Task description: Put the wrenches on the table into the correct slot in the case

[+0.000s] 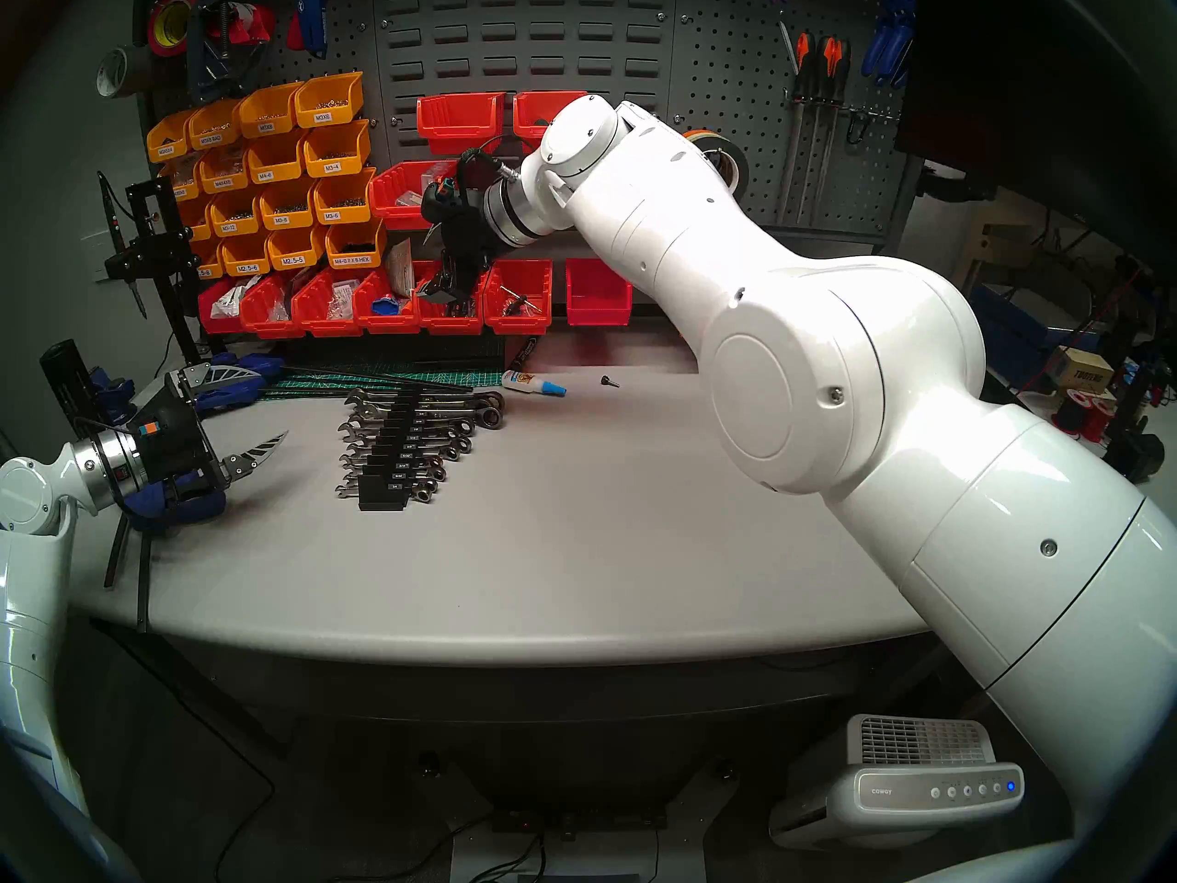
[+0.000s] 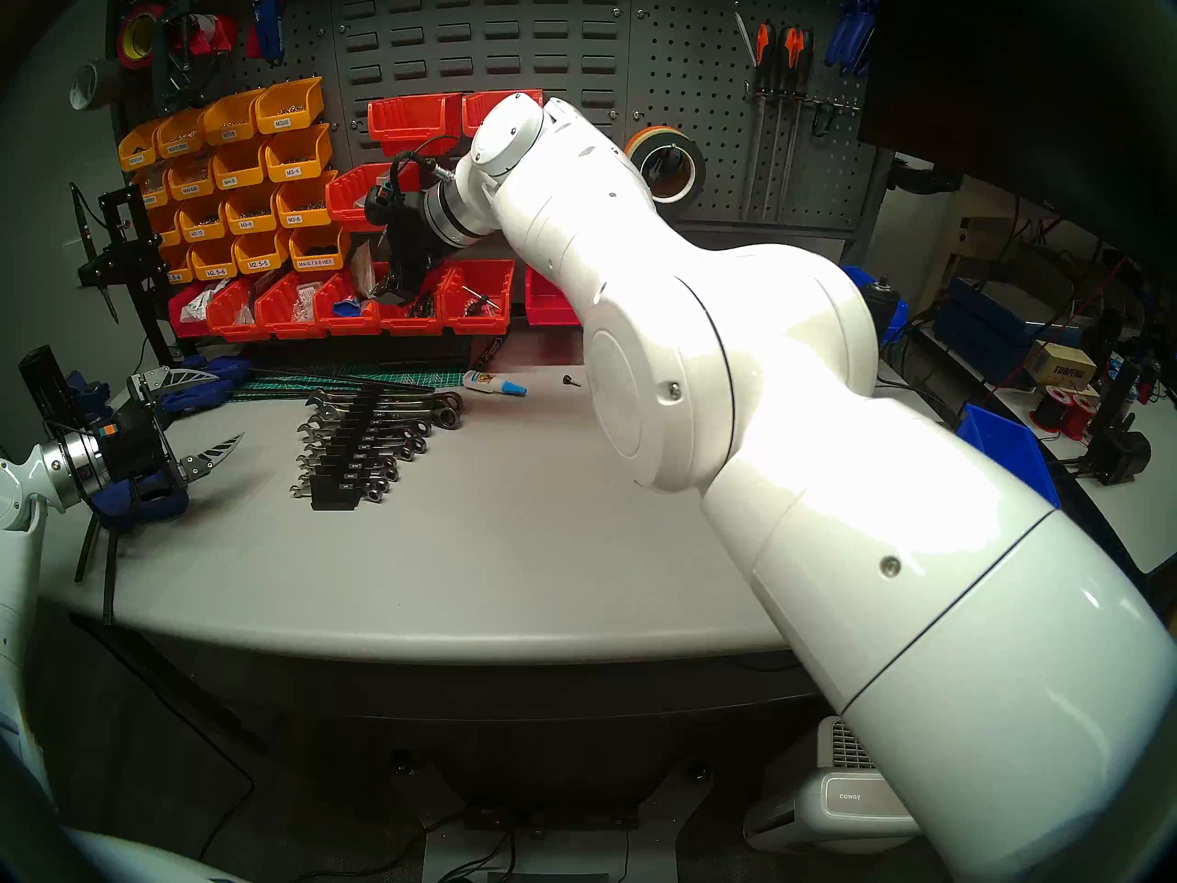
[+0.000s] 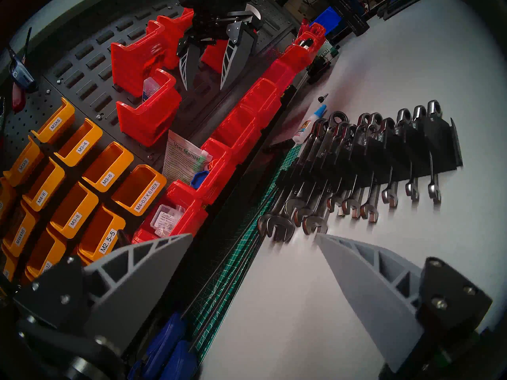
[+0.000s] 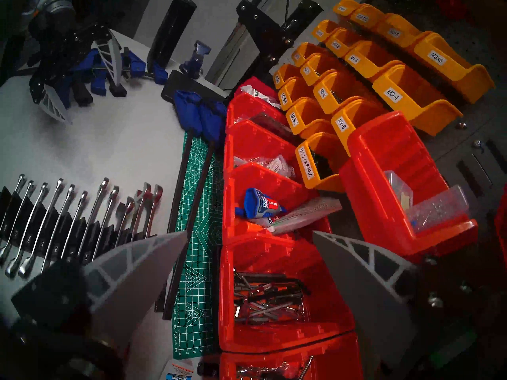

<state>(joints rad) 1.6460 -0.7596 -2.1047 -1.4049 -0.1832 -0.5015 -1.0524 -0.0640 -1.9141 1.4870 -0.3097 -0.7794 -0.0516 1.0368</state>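
Several chrome wrenches lie side by side across the black stepped case at the table's left middle, ring ends to the right. The biggest ones crowd together at the far end by the green mat. My left gripper hovers left of the case, open and empty, its fingers pointing at the wrenches; the case shows beyond its fingertips. My right gripper is raised over the red bins at the back, open with nothing between its fingers. The wrenches sit low left in its view.
A glue bottle and a small black screw lie behind the case. A green cutting mat with black rods runs along the red bins. Blue clamps and a black stand crowd the left edge.
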